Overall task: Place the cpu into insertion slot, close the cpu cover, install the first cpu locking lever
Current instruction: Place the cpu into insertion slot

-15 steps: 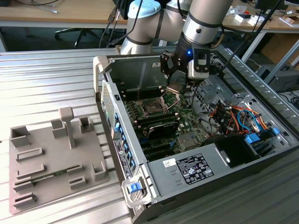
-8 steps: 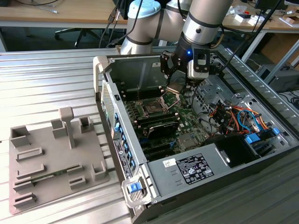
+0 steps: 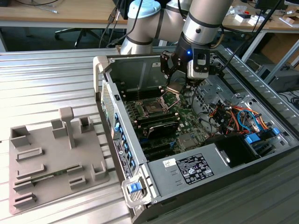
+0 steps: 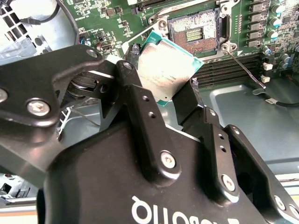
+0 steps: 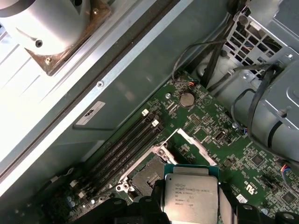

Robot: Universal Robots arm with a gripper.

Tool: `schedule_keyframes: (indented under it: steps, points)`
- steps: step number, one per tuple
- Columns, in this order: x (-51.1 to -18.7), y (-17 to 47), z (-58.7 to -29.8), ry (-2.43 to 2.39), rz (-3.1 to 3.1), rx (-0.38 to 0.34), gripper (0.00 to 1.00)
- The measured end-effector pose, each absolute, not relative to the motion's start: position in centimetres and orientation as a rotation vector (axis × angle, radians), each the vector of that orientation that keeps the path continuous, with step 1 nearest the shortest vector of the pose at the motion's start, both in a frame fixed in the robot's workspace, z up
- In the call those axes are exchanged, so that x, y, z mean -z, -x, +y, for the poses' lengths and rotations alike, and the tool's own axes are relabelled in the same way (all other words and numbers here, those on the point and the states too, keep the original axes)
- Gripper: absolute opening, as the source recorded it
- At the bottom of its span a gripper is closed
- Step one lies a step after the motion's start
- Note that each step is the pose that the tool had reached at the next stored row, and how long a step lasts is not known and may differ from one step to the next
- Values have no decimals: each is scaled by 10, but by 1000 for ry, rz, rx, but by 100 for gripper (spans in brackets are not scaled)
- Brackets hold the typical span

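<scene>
**A:** Where is the cpu (image 4: pixel 166 70) at this moment?

**B:** In the gripper (image 4: pixel 161 81). Its two black fingers (image 4: pixel 140 105) are clamped on opposite edges of the chip. The silvery top face shows in both wrist views.

**A:** Is it seated in the insertion slot (image 4: pixel 194 32)?

**B:** No. In the exterior view the chip hangs above the green motherboard (image 3: pixel 187 126), a little toward the exterior view's right of the slot and apart from it. The slot lies bare, with its field of contacts exposed.

**A:** And the cpu cover (image 5: pixel 194 145)?

**B:** It is swung up off the slot. In the first wrist view its silvery frame stands just beside the slot's rim, near the held chip.

**A:** What about the lever?

**B:** A thin metal locking lever (image 4: pixel 245 65) slants out from one corner of the slot and crosses over the dark memory slots (image 4: pixel 219 69).

**A:** What surrounds the work?

**B:** The board sits inside an open computer case (image 3: pixel 100 70) that lies on a slatted metal table (image 3: pixel 46 79). A grey fixture tray (image 3: pixel 46 163) rests on the table at the exterior view's left of the case, well apart from the gripper. A coin battery (image 5: pixel 187 99) sits on the board near the cover.
</scene>
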State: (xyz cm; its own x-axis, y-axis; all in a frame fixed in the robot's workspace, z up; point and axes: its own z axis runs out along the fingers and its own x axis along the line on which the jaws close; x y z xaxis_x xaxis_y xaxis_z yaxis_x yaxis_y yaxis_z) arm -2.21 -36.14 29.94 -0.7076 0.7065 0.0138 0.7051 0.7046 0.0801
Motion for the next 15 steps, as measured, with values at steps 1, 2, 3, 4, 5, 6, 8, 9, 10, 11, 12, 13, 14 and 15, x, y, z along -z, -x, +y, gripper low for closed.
schedule_keyframes:
  steps: [1,2,3,4,5,6,8,9,10,11,12,13,14,15]
  points:
    - [-299,22,-361,-1195,2883,-124,55]
    - [-299,22,-361,-1197,2882,-124,55]
    - [-299,22,-361,-1198,2882,-124,55]
    - [-299,22,-361,-1208,2877,-124,55]
    - [-299,22,-361,-1217,2873,-124,55]
    - [-299,22,-361,-1226,2869,-123,55]
    - [-299,22,-361,-1229,2868,-124,55]
    - [-299,22,-361,-1230,2867,-123,55]
    - [-299,22,-361,-1232,2866,-123,55]
    - [-299,22,-361,-1233,2866,-123,55]
    - [-299,22,-361,-1234,2866,-123,55]
    - [-299,22,-361,-1236,2865,-123,55]
    - [-299,22,-361,-1237,2864,-123,55]
    - [-299,22,-361,-1238,2864,-123,55]
